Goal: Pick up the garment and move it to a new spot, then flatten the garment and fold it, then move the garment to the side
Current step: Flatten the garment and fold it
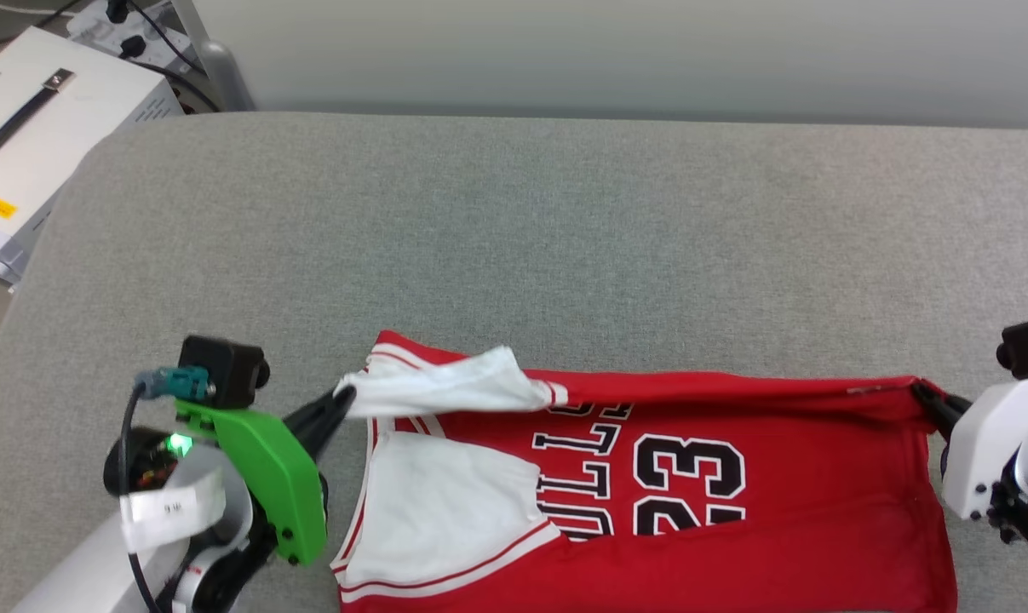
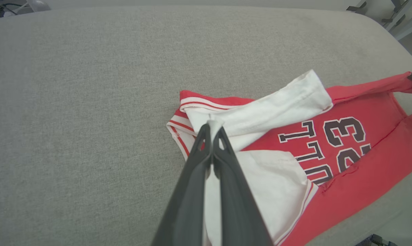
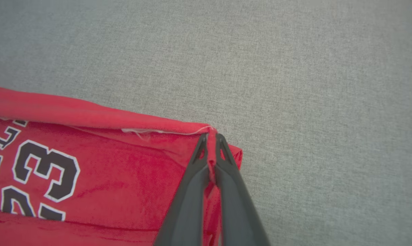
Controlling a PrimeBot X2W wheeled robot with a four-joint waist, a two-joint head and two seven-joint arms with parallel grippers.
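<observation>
On grey table, left claw is clamping the garment by a white sleeve; right claw is clamping its red corner.

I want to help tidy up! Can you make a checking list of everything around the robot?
Surface: grey cloth-covered top, flat.
Job's things: red shirt, print up, a fold over part of the print.
Clutter: nothing seen.
Grippers: left gripper, jaws shut on a white sleeve; right gripper, jaws shut on a red corner.
Cables: black cable at the left wrist; plugs near the box.
Surroundings: white box at far left, pale wall behind.
</observation>
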